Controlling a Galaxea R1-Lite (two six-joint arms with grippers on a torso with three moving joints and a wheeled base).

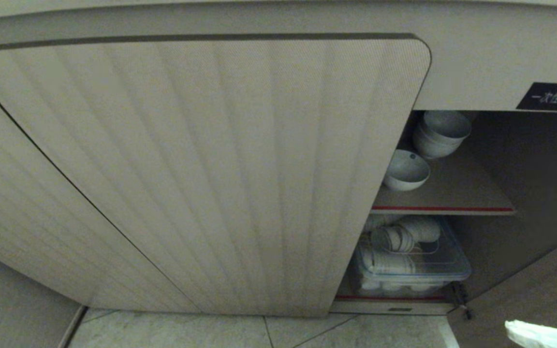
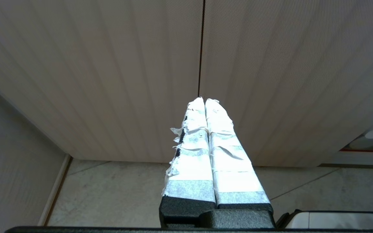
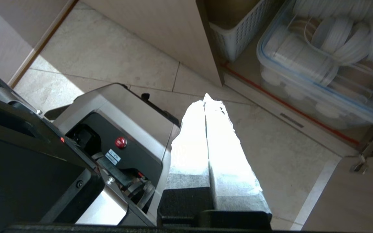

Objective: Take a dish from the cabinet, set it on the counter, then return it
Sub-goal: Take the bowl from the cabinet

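Opening step here: nothing taken out yet, and I'm low in front of the cabinet (image 1: pixel 201 169) with its right-hand side standing open. The ribbed door fills most of my head view; past its edge I see the upper shelf (image 1: pixel 447 193) with its red front strip.

There's my target, the dish (image 1: pixel 406 169), a small white bowl sitting upright near the front of that upper shelf, close beside the door's edge. Behind it a short stack of bowls (image 1: pixel 440 131) sits deeper in. Below, a clear lidded box (image 1: pixel 411 270) packed with more white crockery fills the lower shelf.

My right fingers (image 3: pixel 208 98) are pressed together, holding nothing, hanging over the floor tiles (image 3: pixel 118 55) just outside the lower shelf, well below the dish. In the head view only a white tip shows at the bottom right corner. My left fingers (image 2: pixel 203 101) are closed and empty too, parked facing the shut ribbed doors.

So I judge this is the reach phase. Next I need my right arm up to shelf height, fingers spread, then in past the door edge to catch the bowl's rim without knocking the stack behind.
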